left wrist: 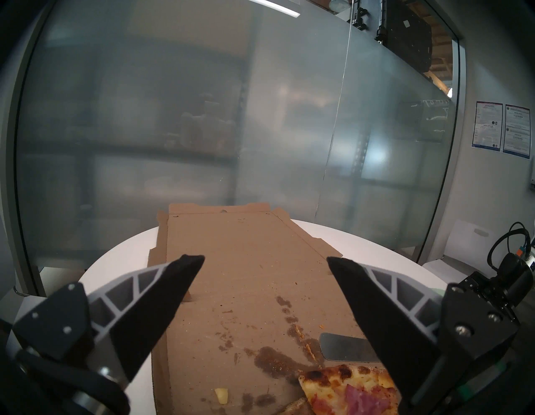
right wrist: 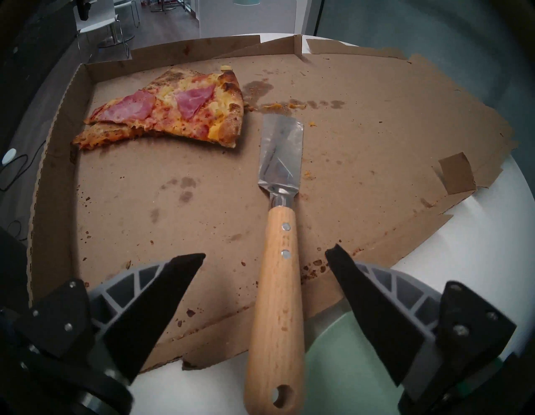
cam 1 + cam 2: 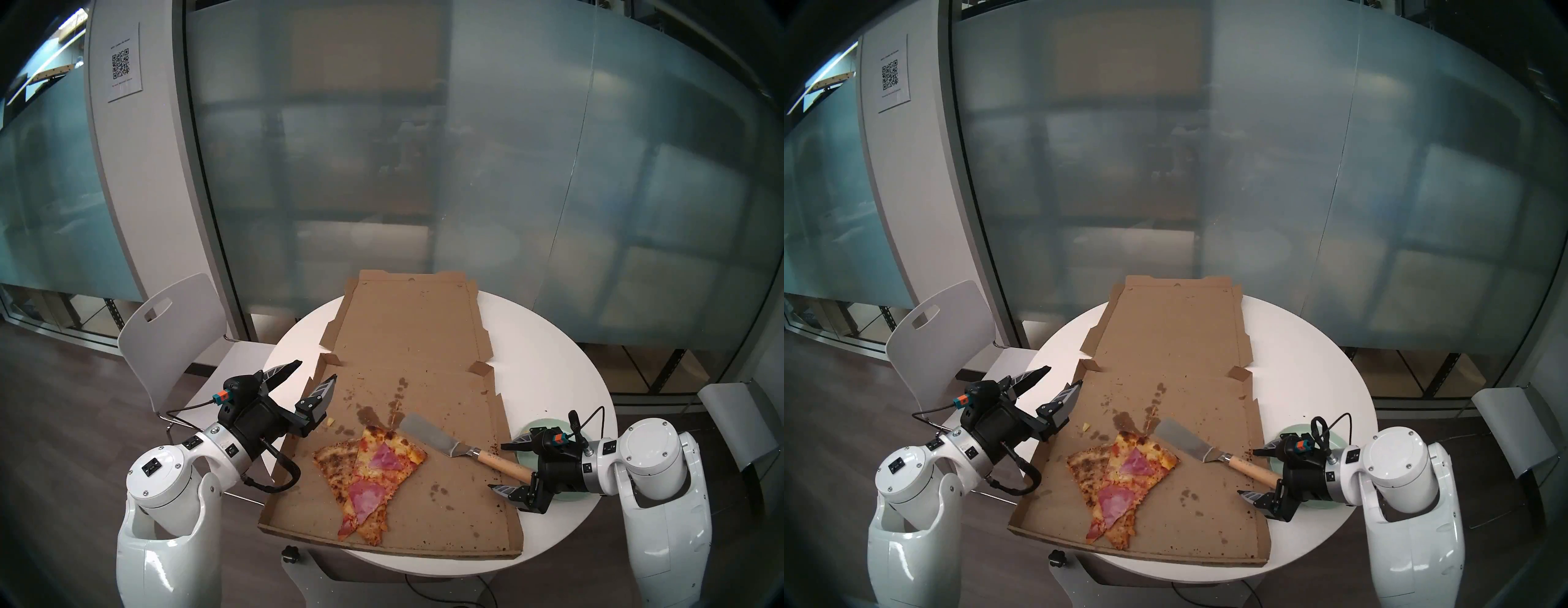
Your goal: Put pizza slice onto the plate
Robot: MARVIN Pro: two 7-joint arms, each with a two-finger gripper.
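Observation:
The pizza slice (image 3: pixel 382 471) with pink ham and pineapple lies in the near half of an open cardboard box (image 3: pixel 424 348), partly over a plain speckled slice (image 3: pixel 333 460). The mint-green plate (image 3: pixel 547 426) sits on the table right of the box, largely hidden under my right wrist; its rim shows in the right wrist view (image 2: pixel 333 362). My right gripper (image 3: pixel 498 467) is open, its fingers on either side of the wooden handle of a spatula (image 2: pixel 278 289) without touching it. My left gripper (image 3: pixel 315 370) hovers open and empty over the box's left edge, left of and beyond the slice (image 1: pixel 347 388).
The spatula's metal blade (image 3: pixel 428 433) rests on the box floor just right of the slice's crust. The box lid lies flat toward the glass wall. The round white table (image 3: pixel 551 361) has a white chair (image 3: pixel 169 339) at its left. Grease stains and crumbs mark the cardboard.

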